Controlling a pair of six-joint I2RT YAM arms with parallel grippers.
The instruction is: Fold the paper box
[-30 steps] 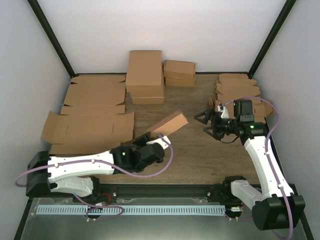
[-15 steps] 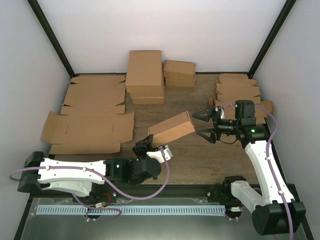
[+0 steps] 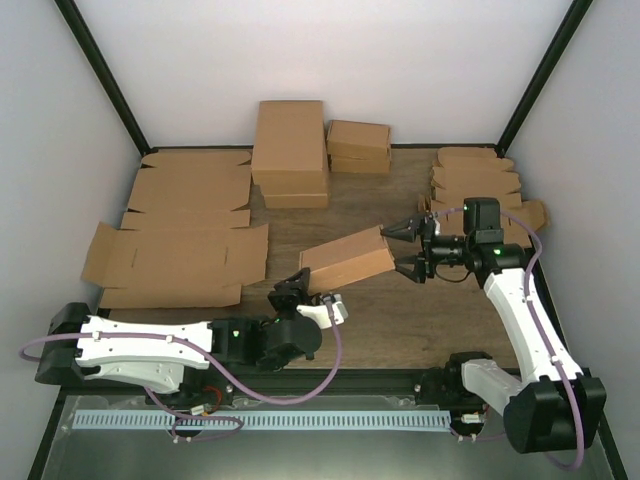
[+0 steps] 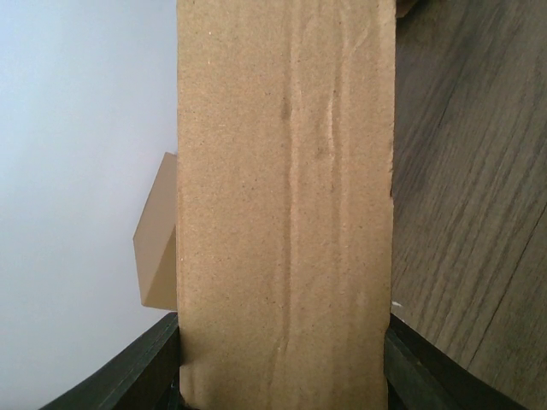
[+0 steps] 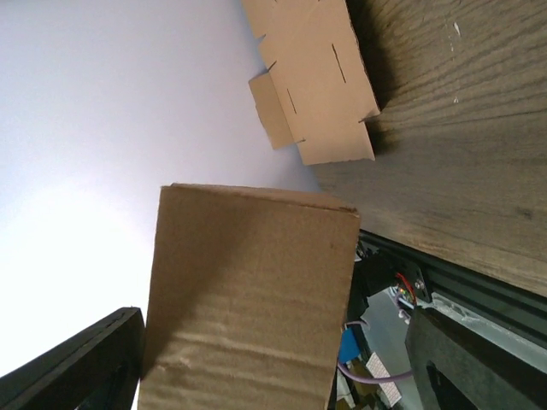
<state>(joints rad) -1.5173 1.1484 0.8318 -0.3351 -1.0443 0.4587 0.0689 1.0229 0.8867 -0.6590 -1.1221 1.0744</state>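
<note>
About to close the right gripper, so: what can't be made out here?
- End flaps of box: top view, too small; left wrist view, box fills the frame.
- Tips of left gripper: top view, under box.
- Whether right fingers touch box: right wrist view, one tip lines up with box edge.

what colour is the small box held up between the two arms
The paper box is plain brown cardboard with no print; the left wrist view shows it best.

overhead view, wrist close-ups sharing paper box [image 3: 346, 258]
</note>
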